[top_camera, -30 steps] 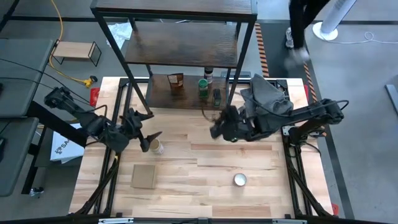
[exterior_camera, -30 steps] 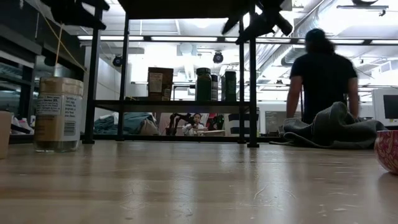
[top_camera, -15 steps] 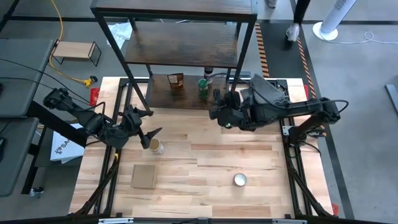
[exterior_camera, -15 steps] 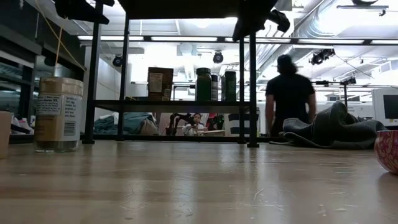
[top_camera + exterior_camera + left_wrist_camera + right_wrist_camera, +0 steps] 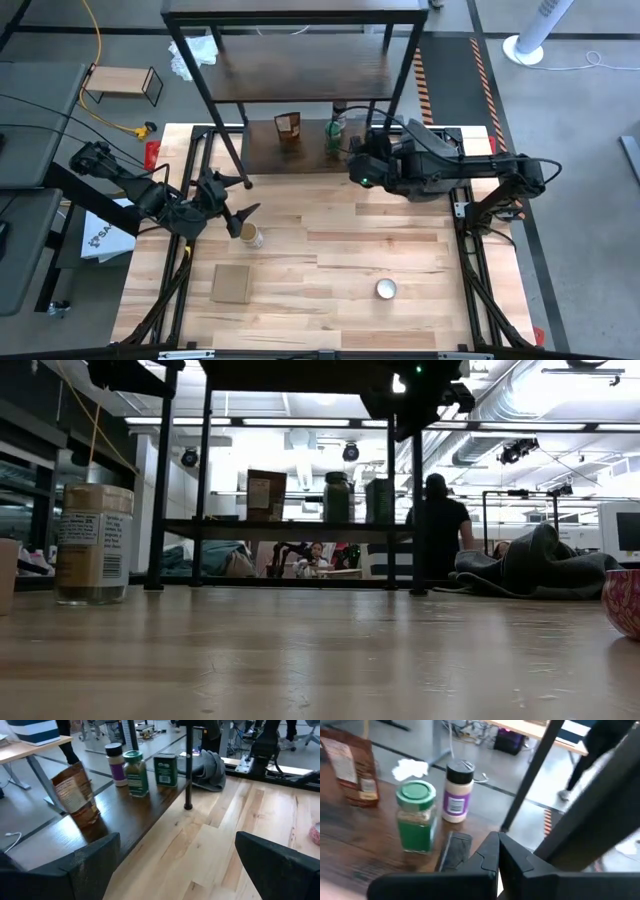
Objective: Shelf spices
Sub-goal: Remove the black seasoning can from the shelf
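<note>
The wooden table (image 5: 330, 250) is carrying one shelf (image 5: 300, 150); beside the clenched right gripper (image 5: 498, 852), four spices (image 5: 415, 815) are standing.

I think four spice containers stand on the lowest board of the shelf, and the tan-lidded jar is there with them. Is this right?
Not quite. The tan-lidded jar is not on the shelf; it stands on the table near the left gripper, as the high view shows. The four containers on the lowest board are correct.
</note>
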You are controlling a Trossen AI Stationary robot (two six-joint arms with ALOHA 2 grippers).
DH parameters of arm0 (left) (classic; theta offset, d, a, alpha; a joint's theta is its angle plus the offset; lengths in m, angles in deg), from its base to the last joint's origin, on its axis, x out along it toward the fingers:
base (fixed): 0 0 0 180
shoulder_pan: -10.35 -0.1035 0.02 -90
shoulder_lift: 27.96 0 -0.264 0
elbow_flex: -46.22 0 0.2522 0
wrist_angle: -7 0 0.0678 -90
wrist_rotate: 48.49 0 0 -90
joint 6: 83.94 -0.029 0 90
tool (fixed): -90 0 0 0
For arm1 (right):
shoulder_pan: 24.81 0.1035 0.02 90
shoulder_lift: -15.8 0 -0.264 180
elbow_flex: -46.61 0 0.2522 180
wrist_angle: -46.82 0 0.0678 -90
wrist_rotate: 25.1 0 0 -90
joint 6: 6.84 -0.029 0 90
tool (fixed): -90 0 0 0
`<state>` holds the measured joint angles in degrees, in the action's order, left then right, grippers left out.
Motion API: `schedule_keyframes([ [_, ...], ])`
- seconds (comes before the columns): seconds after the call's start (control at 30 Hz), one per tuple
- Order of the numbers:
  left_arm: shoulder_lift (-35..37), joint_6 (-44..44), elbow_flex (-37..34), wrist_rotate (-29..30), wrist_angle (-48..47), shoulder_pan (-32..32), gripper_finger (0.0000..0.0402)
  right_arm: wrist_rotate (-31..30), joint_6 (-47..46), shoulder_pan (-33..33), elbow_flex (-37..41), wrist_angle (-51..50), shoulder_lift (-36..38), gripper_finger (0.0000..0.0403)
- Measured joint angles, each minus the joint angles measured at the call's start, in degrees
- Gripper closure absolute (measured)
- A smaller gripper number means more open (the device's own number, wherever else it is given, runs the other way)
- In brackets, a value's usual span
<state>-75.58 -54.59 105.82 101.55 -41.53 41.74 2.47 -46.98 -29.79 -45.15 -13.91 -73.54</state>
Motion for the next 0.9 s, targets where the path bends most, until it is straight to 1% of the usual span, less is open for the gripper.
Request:
schedule_keyframes([
  [0.1, 0.0, 0.6, 0.0, 0.9, 0.0, -0.4, 0.0012, 0.2, -0.1, -2.1, 0.0, -2.5, 0.0, 0.0403],
  [0.17, -0.1, 0.6, 0.0, 0.7, 0.0, -0.8, 0.0012, -1.3, 0.1, -3.4, 0.1, -4.6, 0.0, 0.0403],
  [0.27, -0.1, 0.6, 0.0, 0.6, 0.3, -1.7, 0.0012, -1.5, -0.5, -4.9, 0.1, -4.6, 0.1, 0.0403],
  [0.37, -0.2, 2.0, 0.0, 0.3, 0.4, -1.9, 0.0012, 0.7, -1.6, -4.9, 0.2, -4.9, 0.9, 0.0403],
  [0.53, -0.4, 2.0, 0.0, -0.1, 0.8, -2.1, 0.0012, 3.3, -2.9, -2.4, 0.2, -5.5, 1.8, 0.0403],
  [0.73, -0.4, 2.0, 0.0, -0.7, 0.2, -2.1, 0.0012, 13.1, -3.1, 1.0, 0.0, -2.8, 2.5, 0.0403],
  [0.83, -0.4, 2.0, 0.0, -0.8, 0.1, -2.1, 0.0012, 16.1, -2.8, 2.6, 0.1, 0.2, 2.6, 0.0403],
  [0.9, -0.4, 2.0, 0.0, -0.8, 0.1, -2.1, 0.0012, 17.7, 0.0, 3.1, 0.0, 1.6, 2.5, 0.0401],
])
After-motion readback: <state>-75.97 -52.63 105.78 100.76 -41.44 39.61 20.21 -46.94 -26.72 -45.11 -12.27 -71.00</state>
